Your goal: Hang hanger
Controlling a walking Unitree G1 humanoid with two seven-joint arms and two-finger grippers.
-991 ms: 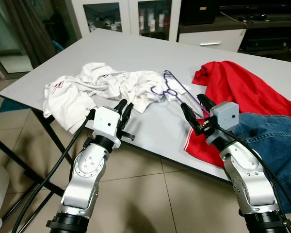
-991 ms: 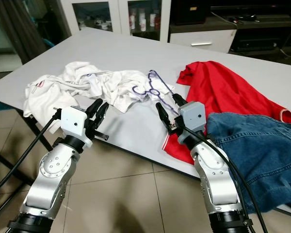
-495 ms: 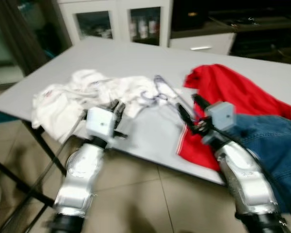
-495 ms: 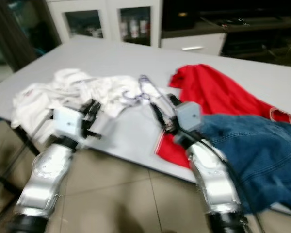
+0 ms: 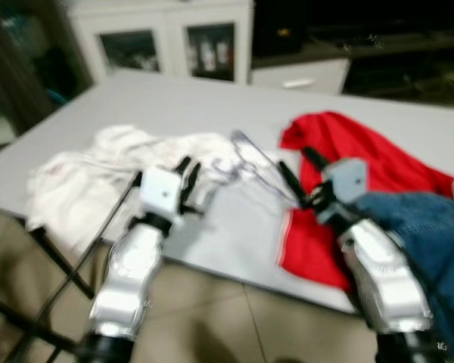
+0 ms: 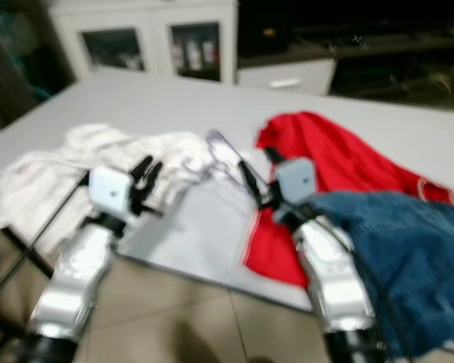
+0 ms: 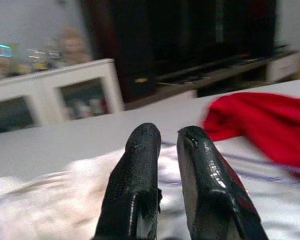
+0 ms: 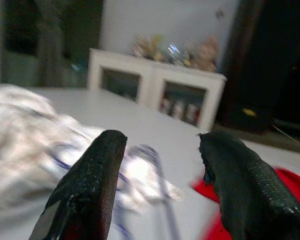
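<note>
Blurrily, I am facing a grey table (image 5: 212, 234) in a room with white glass-door cabinets (image 5: 166, 49) behind. I am holding my left gripper (image 5: 188, 166) over white clothes (image 5: 91, 170), fingers nearly pinched together on nothing. I am holding my right gripper (image 5: 295, 166), fingers spread, beside the hanger (image 5: 261, 162), which is lying between white clothes and a red shirt (image 5: 348, 144) by jeans (image 5: 431, 227)

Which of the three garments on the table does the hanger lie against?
The white and red garments; the hanger rests at their edges, apart from the denim.
</note>
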